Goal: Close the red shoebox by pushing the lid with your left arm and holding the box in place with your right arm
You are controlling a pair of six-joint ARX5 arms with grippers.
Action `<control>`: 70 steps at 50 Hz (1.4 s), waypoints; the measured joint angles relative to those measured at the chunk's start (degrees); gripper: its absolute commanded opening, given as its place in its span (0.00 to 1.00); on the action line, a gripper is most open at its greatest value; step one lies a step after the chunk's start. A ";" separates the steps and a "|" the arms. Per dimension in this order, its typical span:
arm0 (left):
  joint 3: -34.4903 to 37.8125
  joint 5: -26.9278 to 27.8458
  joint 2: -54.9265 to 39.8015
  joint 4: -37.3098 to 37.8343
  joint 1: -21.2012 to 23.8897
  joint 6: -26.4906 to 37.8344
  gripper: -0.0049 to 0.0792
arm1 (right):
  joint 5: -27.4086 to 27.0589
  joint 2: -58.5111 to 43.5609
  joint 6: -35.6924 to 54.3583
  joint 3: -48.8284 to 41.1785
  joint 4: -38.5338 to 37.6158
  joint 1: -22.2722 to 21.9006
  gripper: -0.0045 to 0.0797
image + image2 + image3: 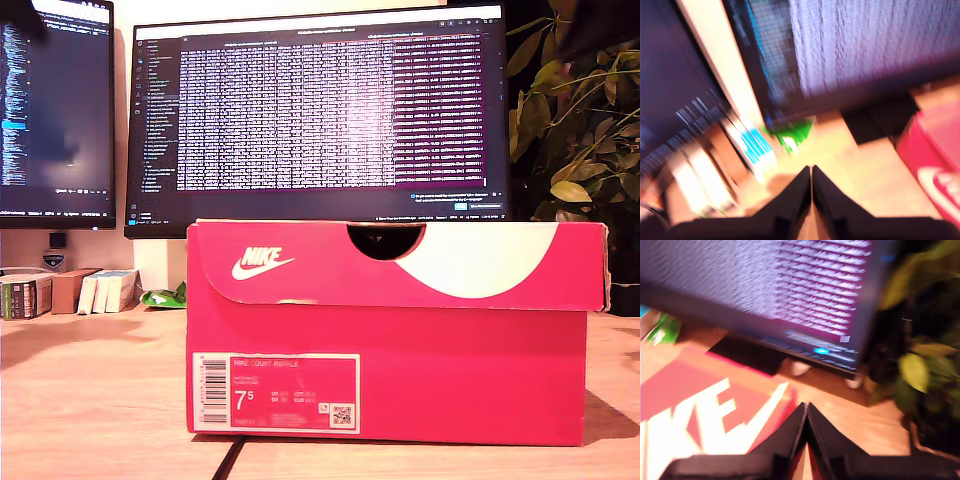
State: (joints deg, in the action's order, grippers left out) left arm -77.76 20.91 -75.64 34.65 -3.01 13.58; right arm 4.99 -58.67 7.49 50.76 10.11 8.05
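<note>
- The first gripper has two black fingers, wide at the base and narrowing to thin tips.
- The second gripper has the same form: two black, wedge-shaped fingers.
- Both pictures are blurred; screws or markings cannot be seen.

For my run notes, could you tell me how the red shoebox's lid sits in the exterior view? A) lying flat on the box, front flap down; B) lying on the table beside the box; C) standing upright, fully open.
A: the lid lies flat on the red shoebox, its front flap overlapping the box front.
</note>
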 measured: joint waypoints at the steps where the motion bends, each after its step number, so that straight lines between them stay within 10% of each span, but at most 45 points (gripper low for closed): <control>1: 1.46 -0.02 0.92 -1.16 0.00 -1.03 0.04 | -0.31 0.02 -0.61 -0.04 -0.15 -0.17 0.04; 53: 31.15 -0.46 14.64 -26.62 3.02 -8.57 0.04 | -13.73 27.80 -4.63 -24.44 -8.35 -0.48 0.04; 70: 37.81 -6.12 16.44 -33.62 12.66 -10.19 0.04 | -14.84 36.96 -5.75 -27.85 -7.39 -1.40 0.04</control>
State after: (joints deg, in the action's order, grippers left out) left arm -39.94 14.79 -59.20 1.04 9.65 3.40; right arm -9.85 -21.71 1.74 22.92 2.72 6.66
